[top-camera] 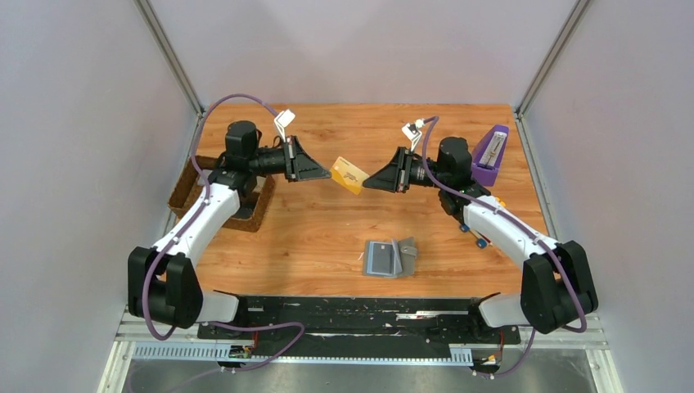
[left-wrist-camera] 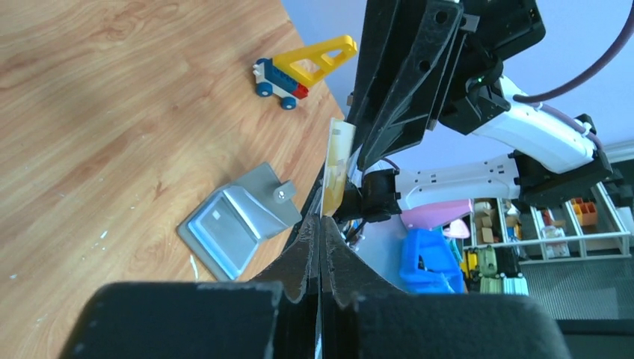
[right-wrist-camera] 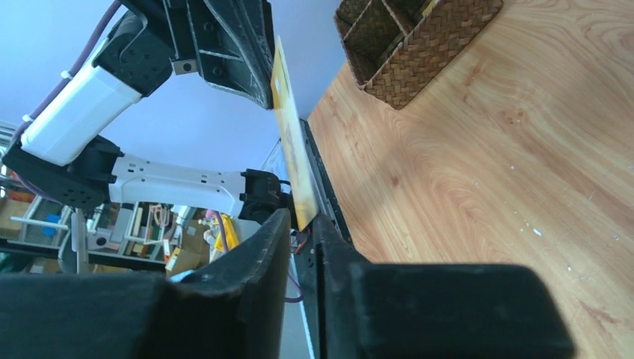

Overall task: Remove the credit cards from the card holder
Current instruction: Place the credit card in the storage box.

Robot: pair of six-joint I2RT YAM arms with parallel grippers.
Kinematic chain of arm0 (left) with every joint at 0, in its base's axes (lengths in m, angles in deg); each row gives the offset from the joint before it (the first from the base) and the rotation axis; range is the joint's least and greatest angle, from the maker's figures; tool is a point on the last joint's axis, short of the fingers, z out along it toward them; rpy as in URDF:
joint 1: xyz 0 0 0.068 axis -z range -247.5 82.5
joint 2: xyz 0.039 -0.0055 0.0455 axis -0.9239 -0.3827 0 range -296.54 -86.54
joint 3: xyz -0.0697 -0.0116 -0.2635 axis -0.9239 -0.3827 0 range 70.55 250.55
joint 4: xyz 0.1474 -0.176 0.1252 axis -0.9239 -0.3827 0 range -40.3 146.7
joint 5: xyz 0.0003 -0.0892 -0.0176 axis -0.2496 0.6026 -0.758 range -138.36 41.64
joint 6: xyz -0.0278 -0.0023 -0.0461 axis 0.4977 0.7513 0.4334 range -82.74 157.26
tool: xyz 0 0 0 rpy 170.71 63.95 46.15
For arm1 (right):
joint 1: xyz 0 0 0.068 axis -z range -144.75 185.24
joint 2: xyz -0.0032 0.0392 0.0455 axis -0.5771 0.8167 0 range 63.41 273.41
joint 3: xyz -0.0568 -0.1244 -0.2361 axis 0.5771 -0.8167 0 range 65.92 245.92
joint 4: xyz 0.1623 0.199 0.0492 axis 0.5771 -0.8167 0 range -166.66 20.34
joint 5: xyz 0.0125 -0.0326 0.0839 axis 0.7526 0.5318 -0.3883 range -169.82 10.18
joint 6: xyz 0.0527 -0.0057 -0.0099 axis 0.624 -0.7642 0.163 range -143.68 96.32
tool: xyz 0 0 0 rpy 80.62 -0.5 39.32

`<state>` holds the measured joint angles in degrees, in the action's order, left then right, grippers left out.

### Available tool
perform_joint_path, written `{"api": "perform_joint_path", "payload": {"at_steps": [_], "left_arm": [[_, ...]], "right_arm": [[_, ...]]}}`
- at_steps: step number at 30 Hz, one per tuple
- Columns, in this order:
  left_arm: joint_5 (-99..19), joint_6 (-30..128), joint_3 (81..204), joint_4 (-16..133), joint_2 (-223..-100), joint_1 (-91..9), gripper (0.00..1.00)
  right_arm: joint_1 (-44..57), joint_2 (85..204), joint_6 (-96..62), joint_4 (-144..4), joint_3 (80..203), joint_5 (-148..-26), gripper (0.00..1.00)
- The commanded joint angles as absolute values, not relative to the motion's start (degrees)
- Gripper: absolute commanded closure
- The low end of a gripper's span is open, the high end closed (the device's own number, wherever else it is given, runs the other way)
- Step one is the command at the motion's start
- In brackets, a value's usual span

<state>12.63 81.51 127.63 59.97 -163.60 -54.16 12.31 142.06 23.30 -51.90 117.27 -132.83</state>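
Presently: gold credit card (top-camera: 348, 175), aloft above counter (top-camera: 311, 237) centre, pinched at one end by left jaws; right jaws slightly spread around its opposite end; card holder (top-camera: 391, 258) lying open near counter's front edge.

Card (top-camera: 348, 175): gold-yellow. Card holder (top-camera: 390, 259): grey, pale blue-grey inside. Divided tray (right-wrist-camera: 441, 52): brown woven. Table (top-camera: 327, 237): orange wood grain.
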Motion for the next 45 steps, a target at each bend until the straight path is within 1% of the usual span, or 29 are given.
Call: {"api": "perform_joint_path", "payload": {"at_steps": [1,3,6,8,9,10,11,12,15,21,25,30,34,45], "left_arm": [[13.05,72.25,133.75,49.72,-164.27,-57.95,1.0],[12.3,67.46,135.8,40.91,-164.69,-60.65,1.0],[8.79,59.65,138.68,31.39,-164.75,-64.1,1.0],[6.49,55.15,140.23,26.43,-165.01,-66.91,1.0],[5.21,52.92,140.99,23.84,-165.53,-68.39,1.0],[4.35,50.75,141.41,22.61,-166.16,-70.32,1.0],[2.55,49.54,142.32,20.1,-166.52,-71.02,1.0],[0.34,47.14,142.74,18.89,-167.27,-72.31,1.0],[-4.7,42.86,145.54,12.92,-168.94,-74.48,1.0],[-6.36,41.46,147.04,13.16,-172.1,-80.62,1.0],[-8.59,41.78,149.21,12.54,-175.57,-82.33,1.0],[-13.41,38.59,154.07,7.9,-179.88,-83.66,1.0],[-12.48,38.54,155.93,7.83,-181.01,-86.42,1.0],[-11.21,40.54,156.09,12.22,-185.63,-86.66,1.0]], "right_arm": [[12.51,140.88,22.65,-51.11,116.13,-131.44,0.73],[12.99,139.71,21.71,-52.72,115.57,-130.58,0.58],[13.69,137.34,19.47,-56.65,114.95,-129.55,0.39],[13.93,135.68,18.4,-58.7,114.37,-128.79,0.3],[13.96,134.79,18.07,-59.59,113.94,-128.69,0.24],[13.92,134.12,17.99,-60.09,113.44,-128.8,0.16],[13.97,133.51,17.98,-60.47,113.0,-128.97,0.04],[13.97,132.95,17.89,-60.9,112.42,-129.21,0.0],[14.01,131.09,17.17,-62.93,110.82,-129.52,0.0],[14.1,128.19,16.0,-64.83,108.72,-130.0,0.0],[14.11,128.16,15.32,-65.08,108.55,-130.27,0.0],[14.12,128.92,14.1,-66.0,109.43,-130.09,0.0],[14.07,129.68,13.35,-66.58,110.23,-129.77,0.0],[14.1,130.52,13.29,-66.93,111.14,-129.1,0.0]]}}
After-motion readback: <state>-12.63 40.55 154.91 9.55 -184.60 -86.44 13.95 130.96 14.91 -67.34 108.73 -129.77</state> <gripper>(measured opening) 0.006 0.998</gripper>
